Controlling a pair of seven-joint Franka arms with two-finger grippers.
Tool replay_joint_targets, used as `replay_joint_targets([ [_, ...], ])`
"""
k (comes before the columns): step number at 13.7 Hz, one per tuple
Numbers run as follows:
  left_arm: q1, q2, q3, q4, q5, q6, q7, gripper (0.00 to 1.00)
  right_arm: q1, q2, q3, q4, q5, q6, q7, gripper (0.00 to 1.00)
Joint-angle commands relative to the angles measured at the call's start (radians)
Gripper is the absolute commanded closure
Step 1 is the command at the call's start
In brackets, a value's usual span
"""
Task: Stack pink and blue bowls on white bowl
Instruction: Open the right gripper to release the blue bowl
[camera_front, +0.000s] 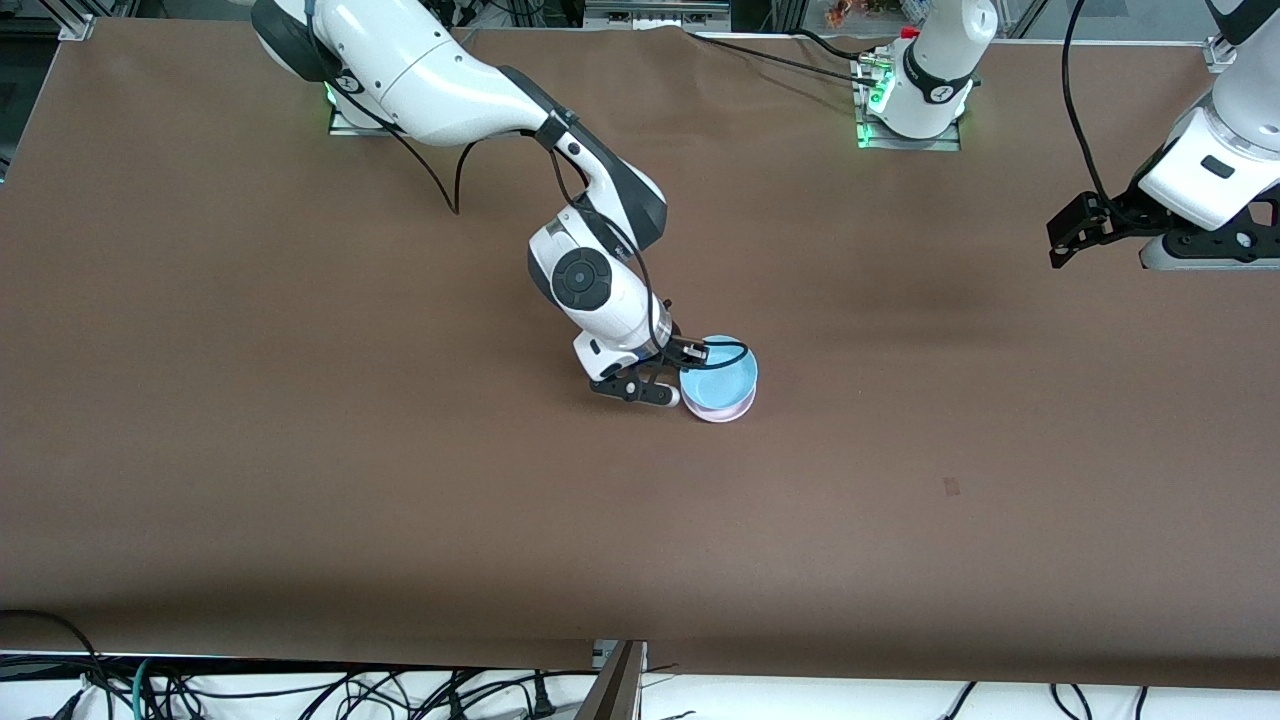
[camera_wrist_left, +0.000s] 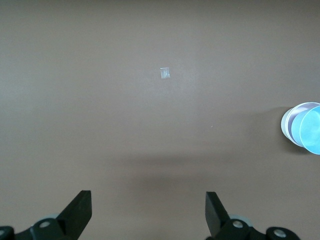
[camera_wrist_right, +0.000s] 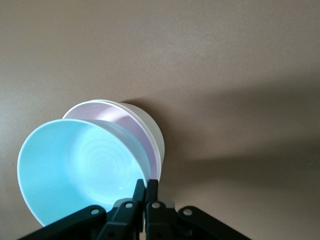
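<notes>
1. Right tool (camera_front: 690, 352) clenched on rim of blue bowl (camera_front: 718, 378), tilted, over pink bowl (camera_wrist_right: 131, 121).
2. Pink bowl nested in white bowl (camera_wrist_right: 149, 131), on middle of brown worktop (camera_front: 300, 450).
3. Left tool (camera_wrist_left: 148, 212) released, waiting over worktop at left arm's end, well apart from the bowls.

Both arms wear glossy white shells with dark grey joint bands; a round black cap marks the right arm's wrist. Thin black cables loop along each arm. Green lights glow at the silver base plates. The right gripper (camera_front: 668, 372) and left gripper (camera_front: 1068, 240) are matte black, with silver screws.
</notes>
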Motion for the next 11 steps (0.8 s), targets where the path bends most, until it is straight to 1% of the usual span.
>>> replay_joint_targets([
  [1, -0.003, -0.002, 0.005, 0.009, -0.022, -0.009, 0.01, 0.0, 0.011, 0.013, -0.004, 0.023, -0.015, -0.002, 0.019, 1.0],
  [8, 0.0, 0.001, 0.005, 0.009, -0.022, -0.011, 0.013, 0.0, 0.019, 0.03, -0.004, 0.025, -0.015, 0.014, 0.019, 1.0],
  [9, 0.0, 0.001, 0.004, 0.009, -0.022, -0.011, 0.013, 0.0, 0.019, 0.031, -0.006, 0.026, -0.015, 0.015, 0.019, 0.73],
  [10, 0.0, 0.001, 0.004, 0.009, -0.022, -0.011, 0.019, 0.0, 0.019, 0.031, -0.006, 0.026, -0.016, 0.015, 0.012, 0.01],
  [11, 0.002, 0.003, 0.005, 0.009, -0.022, -0.011, 0.024, 0.0, 0.018, 0.031, -0.008, 0.031, -0.026, 0.015, 0.005, 0.0],
])
